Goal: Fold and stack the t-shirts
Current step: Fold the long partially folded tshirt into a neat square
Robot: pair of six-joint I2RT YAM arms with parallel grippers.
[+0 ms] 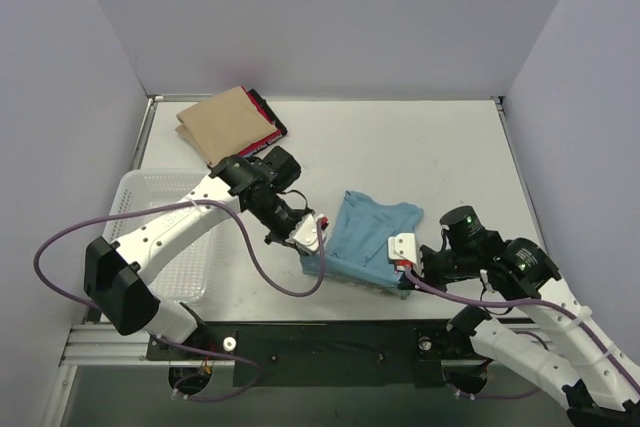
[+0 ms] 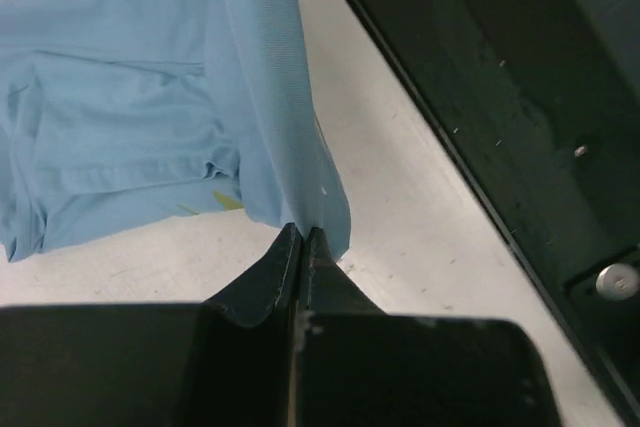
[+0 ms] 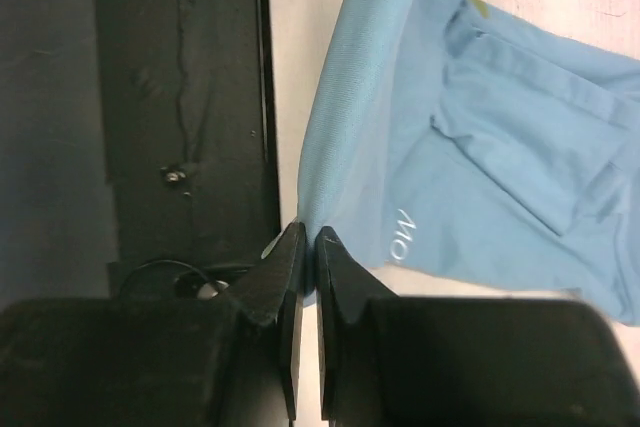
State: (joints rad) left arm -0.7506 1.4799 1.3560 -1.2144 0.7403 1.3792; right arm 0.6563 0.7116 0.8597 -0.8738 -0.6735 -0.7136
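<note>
I have both tools clenched on the blue t-shirt, which lies by the middle of the near edge of the desk. The left tool pinches its near left corner and the right tool its near right corner. I judge this as the start of a fold. Next I should raise both corners together, level, and carry them toward the far edge, keeping the hem taut. The tan t-shirt sits folded at the far left corner on the red-and-black t-shirt, which looks like the stack to join.
</note>
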